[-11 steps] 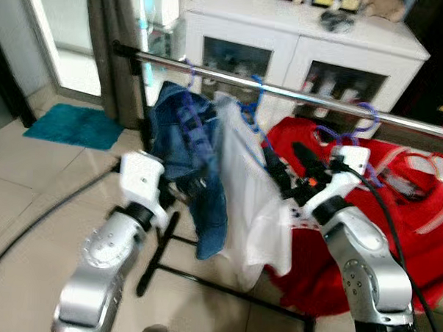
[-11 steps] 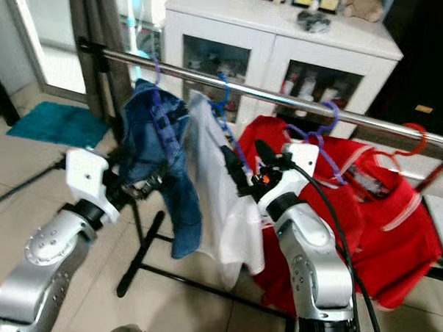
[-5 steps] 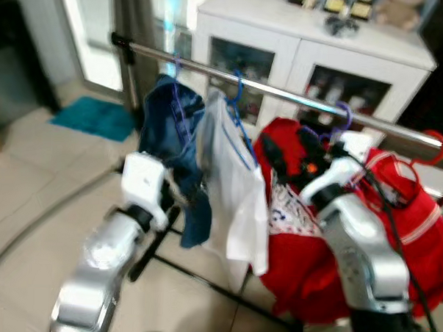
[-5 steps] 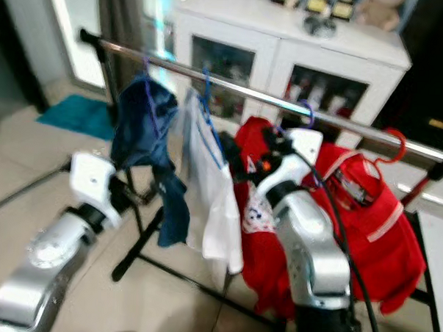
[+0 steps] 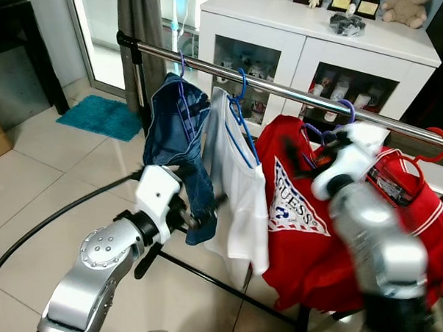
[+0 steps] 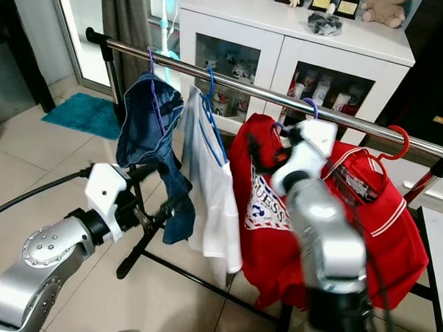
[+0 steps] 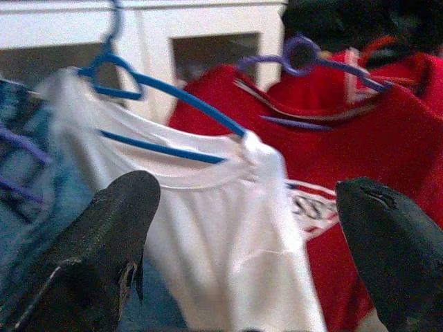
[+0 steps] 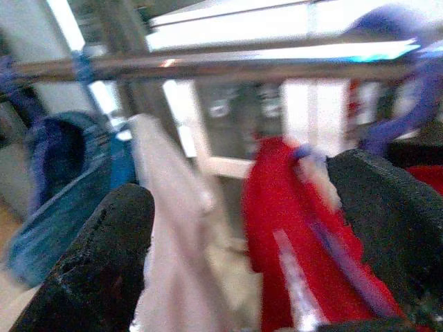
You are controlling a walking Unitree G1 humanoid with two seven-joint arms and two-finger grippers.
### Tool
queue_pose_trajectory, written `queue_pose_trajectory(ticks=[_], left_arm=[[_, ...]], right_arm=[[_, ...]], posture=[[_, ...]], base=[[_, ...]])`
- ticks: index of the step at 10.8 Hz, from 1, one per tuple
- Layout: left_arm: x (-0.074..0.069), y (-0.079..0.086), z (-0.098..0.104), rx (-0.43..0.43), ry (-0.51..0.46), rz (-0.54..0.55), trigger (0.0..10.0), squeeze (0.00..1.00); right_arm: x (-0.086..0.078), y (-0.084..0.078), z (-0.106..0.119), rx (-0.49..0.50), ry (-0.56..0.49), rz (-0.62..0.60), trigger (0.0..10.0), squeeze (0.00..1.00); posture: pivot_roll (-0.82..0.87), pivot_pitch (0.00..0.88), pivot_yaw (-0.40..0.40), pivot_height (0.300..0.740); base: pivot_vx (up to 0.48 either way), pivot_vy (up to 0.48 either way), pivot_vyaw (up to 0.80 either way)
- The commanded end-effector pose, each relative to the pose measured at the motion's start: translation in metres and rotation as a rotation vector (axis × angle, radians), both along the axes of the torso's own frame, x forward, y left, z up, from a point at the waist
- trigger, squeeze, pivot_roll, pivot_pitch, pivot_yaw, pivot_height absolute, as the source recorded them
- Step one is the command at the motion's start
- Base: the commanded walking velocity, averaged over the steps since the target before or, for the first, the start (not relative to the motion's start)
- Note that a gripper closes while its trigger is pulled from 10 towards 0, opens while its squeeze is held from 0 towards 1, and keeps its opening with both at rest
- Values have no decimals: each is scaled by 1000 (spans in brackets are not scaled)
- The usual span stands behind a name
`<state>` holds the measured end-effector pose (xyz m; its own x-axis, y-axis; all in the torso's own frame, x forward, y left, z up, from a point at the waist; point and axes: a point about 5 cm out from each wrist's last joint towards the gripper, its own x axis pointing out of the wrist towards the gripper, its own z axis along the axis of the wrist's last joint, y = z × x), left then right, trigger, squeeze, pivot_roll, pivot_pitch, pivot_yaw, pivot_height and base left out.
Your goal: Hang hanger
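A steel rail (image 5: 284,88) carries blue jeans (image 5: 175,127) on a purple hanger, a white shirt (image 5: 239,189) on a blue hanger (image 7: 163,90), a red printed shirt (image 5: 300,221) on a purple hanger (image 5: 341,112), and a red garment on a red hanger (image 5: 436,142). My left gripper (image 6: 162,189) is open, low by the jeans' hem, facing the white shirt. Motion blurs my right gripper (image 6: 257,149), which is raised in front of the red shirt's collar just below the rail; its fingers (image 8: 104,263) stand open with the purple hanger between them.
A white cabinet (image 5: 315,38) with glass doors stands close behind the rail. The rack's black post (image 5: 140,89) and floor bars (image 5: 223,287) lie ahead. A black cable (image 5: 50,221) crosses the tiles at left, near a teal mat (image 5: 95,116).
The head camera has shifted, so the rack sits differently in frame. My right arm is now blurred and its gripper has moved from beside the white shirt to the red shirt's collar.
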<state>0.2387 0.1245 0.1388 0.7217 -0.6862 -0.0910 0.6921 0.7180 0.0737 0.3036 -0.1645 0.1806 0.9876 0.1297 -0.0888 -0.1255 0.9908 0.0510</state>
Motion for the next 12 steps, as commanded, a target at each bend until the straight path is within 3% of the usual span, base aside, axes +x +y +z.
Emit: queue_pose_trajectory(ticks=[1, 4, 5, 6, 7, 8, 11, 12], left_arm=[[-2, -6, 5, 1, 1, -61, 10000, 1000], [-8, -10, 7, -25, 36, -165, 10000, 969], [-7, -14, 9, -41, 41, -223, 10000, 694], [-5, -16, 9, -41, 42, -239, 10000, 439], [-4, -17, 8, -41, 48, -251, 10000, 294], [-3, -19, 8, -40, 50, -270, 10000, 192], [-4, -18, 10, -41, 64, -299, 10000, 75], [-3, -19, 11, -38, 58, -306, 10000, 0]], right_arm=[[2, -13, 1, -31, 26, -49, 10000, 1000], [0, -35, -5, -129, 145, -87, 10000, 1000], [8, -37, -6, -135, 173, -54, 10000, 0], [14, -38, -5, -130, 180, -26, 10000, 0], [25, -42, -4, -130, 196, -16, 10000, 0], [37, -47, -2, -64, 205, -8, 10000, 0], [62, -59, -3, -8, 261, 11, 10000, 0], [67, -63, -3, 24, 271, 8, 3569, 0]], posture=[[145, 0, -54, 740], [137, 0, -49, 740], [103, 0, -25, 740], [95, 0, -12, 740], [92, 0, -1, 740], [95, 0, 3, 740], [119, 0, -12, 740], [121, 0, -18, 740]], base=[[0, 0, 0], [0, 0, 0], [0, 0, 0], [0, 0, 0], [0, 0, 0], [0, 0, 0], [0, 0, 0], [0, 0, 0]])
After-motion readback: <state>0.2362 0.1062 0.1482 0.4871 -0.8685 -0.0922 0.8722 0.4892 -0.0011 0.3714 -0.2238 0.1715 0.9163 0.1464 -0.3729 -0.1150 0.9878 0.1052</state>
